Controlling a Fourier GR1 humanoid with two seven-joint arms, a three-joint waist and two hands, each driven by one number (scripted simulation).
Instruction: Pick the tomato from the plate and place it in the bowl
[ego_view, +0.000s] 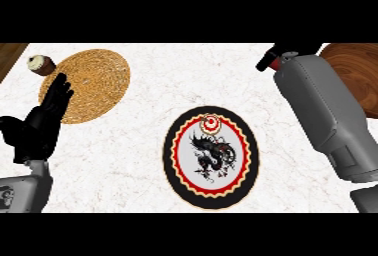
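The round plate (210, 157), black-rimmed with a red and white dragon pattern, lies in the middle of the counter with nothing on it. My right forearm reaches up the right side. At its end the right hand (286, 51) is curled, and a small sliver of the red tomato (278, 63) shows under its fingers. The hand sits at the left edge of the brown wooden bowl (356, 67) in the upper right corner; most of the tomato is hidden. My left hand (43, 122) rests open at the left, fingers up.
A woven straw mat (92, 85) lies at the upper left, partly behind my left hand. A small cupcake (40, 64) stands at its far left edge. A dark wooden strip (9, 55) borders the counter's top left corner.
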